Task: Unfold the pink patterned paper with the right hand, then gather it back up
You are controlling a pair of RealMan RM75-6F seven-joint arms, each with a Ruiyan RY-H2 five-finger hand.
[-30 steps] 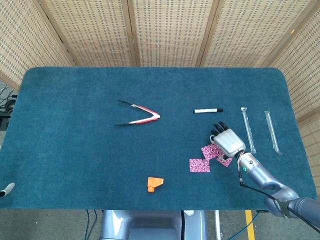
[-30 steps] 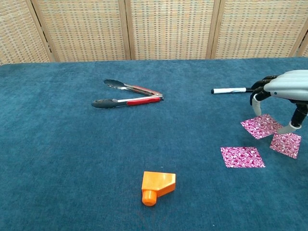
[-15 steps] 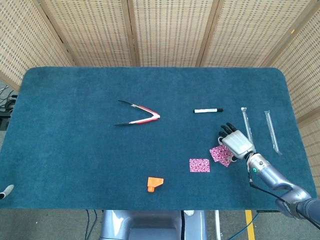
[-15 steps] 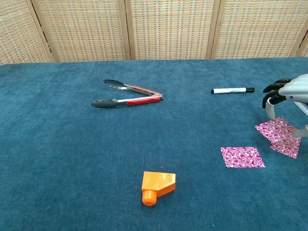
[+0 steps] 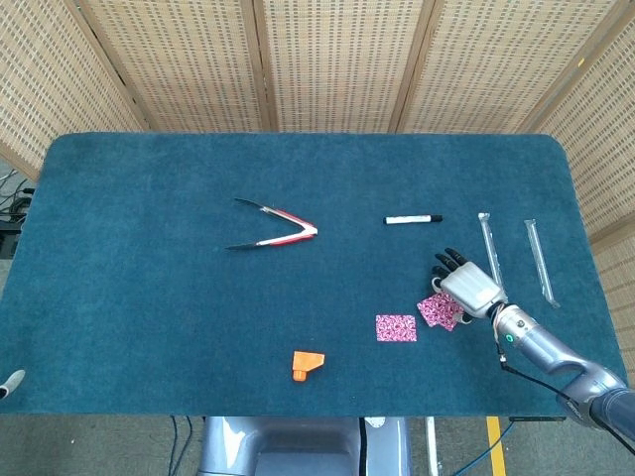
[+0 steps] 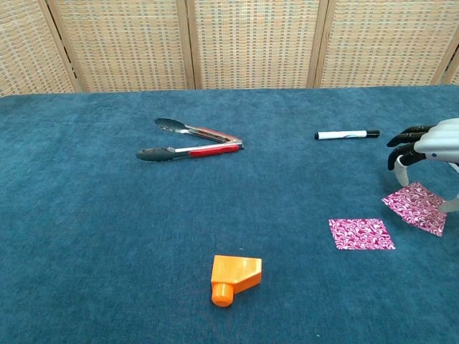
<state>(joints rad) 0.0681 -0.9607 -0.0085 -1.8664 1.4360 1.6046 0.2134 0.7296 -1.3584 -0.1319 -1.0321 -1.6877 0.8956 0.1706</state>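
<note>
The right robot hand (image 5: 466, 289), fingers spread, partly hides the pink patterned paper (image 6: 417, 206); contact unclear.

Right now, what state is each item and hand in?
Right hand: fingers spread, over two overlapping pink papers.
Other pink paper: flat, apart from the hand.
Tongs: lying open.
Marker: capped, lying flat.
Orange block: on its side.
Two clear tubes: lying flat.
Left hand: only a tip visible.
</note>
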